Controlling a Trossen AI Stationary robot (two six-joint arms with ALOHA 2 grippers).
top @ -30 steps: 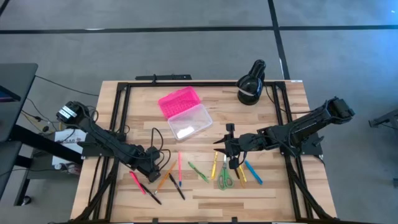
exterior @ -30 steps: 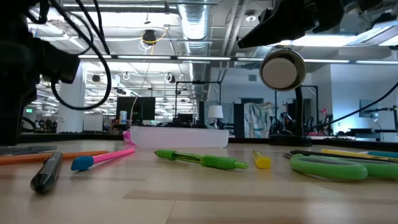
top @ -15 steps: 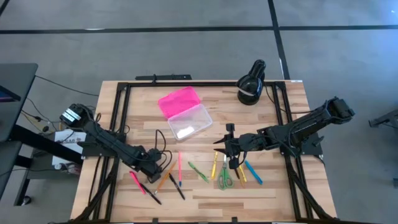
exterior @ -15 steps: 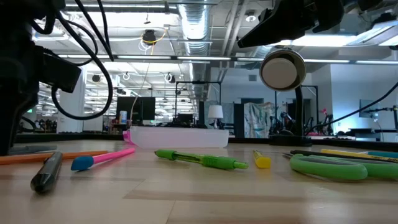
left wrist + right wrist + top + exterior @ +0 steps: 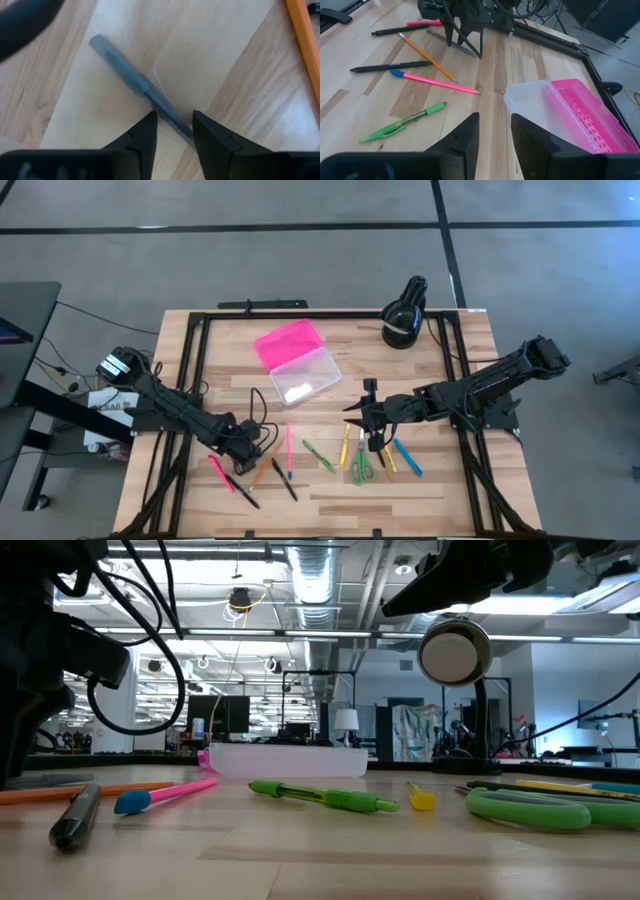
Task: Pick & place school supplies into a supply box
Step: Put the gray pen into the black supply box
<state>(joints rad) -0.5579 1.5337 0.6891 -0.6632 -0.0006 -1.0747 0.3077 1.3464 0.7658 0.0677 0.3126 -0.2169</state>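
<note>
The supply box (image 5: 300, 365) stands open at the table's far middle, its pink lid (image 5: 288, 342) laid back beside the clear base (image 5: 535, 107). Pens, pencils and green-handled scissors (image 5: 362, 466) lie flat along the table's near half. My left gripper (image 5: 173, 117) is open and low over a grey pen (image 5: 131, 76), one finger on each side of it. I cannot tell whether the fingers touch it. The right wrist view also shows this gripper (image 5: 465, 44) over the pen. My right gripper (image 5: 352, 416) is open and empty above the yellow pen (image 5: 345, 447), facing the box.
A black round lamp (image 5: 403, 315) stands at the far right. An orange pencil (image 5: 427, 57), a pink pencil (image 5: 435, 81), two black pens (image 5: 390, 66) and a green pen (image 5: 402, 122) lie between the two grippers. Black cables (image 5: 255, 405) trail by the left arm.
My left gripper has moved a little lower and turned slightly. Nothing else has moved.
</note>
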